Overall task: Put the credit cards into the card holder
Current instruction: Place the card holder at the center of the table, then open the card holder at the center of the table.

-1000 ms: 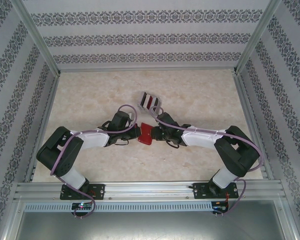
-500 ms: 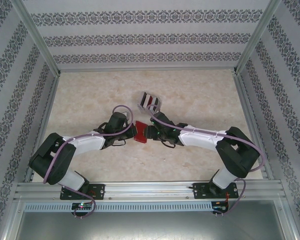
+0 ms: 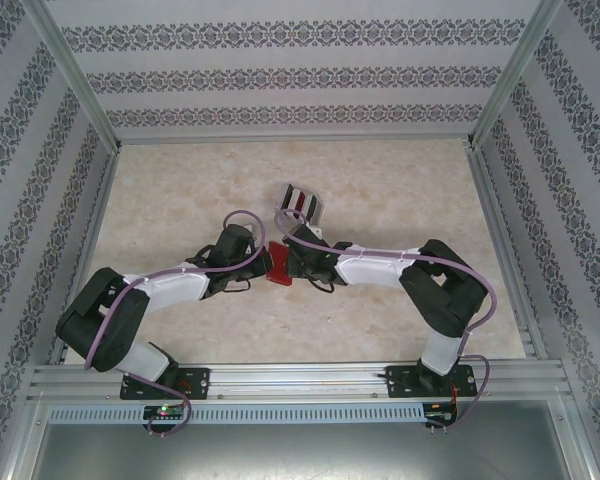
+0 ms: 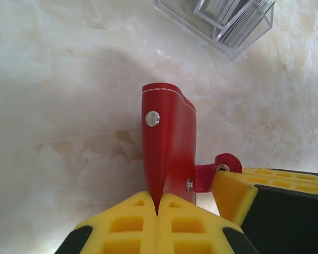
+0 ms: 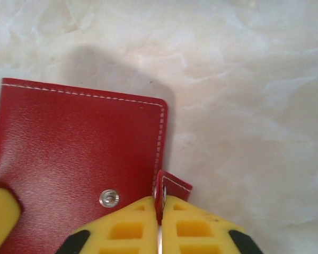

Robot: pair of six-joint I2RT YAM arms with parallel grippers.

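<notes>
- We see the left arm [image 3: 140,300] reach in from the left of the wallet [image 3: 278,266], which sits mid-table between the two wrists.
- The left gripper [image 4: 158,205] has its yellow fingers [image 4: 130,222] pressed together on the wallet's near edge, so the left side pinches the wallet itself.
- In the left wrist view the wallet [image 4: 168,145] stands on edge, folded shut, with a silver stud [image 4: 152,118] on its left face.
- We cannot tell whether the wallet touches the table [image 3: 400,190] or hangs just above it; a shadow lies under it.
- The tab [image 4: 222,164] sticks out from the wallet's right side, unsnapped.
- The right gripper [image 5: 160,207] has its fingers pressed together on that tab [image 5: 174,185], just right of the wallet's corner.
- In the right wrist view the wallet's flat red cover [image 5: 79,148] lies left of the tab, with a silver snap [image 5: 109,198] near the gripper.
- The right arm [image 3: 430,290] comes in from the right of the wallet.
- The clear box [image 3: 301,203] stands near the wallet, beyond it and slightly right, apart from it.
- The cards [image 4: 246,24] stand upright inside that box [image 4: 222,46], none in the wallet that we can see.
</notes>
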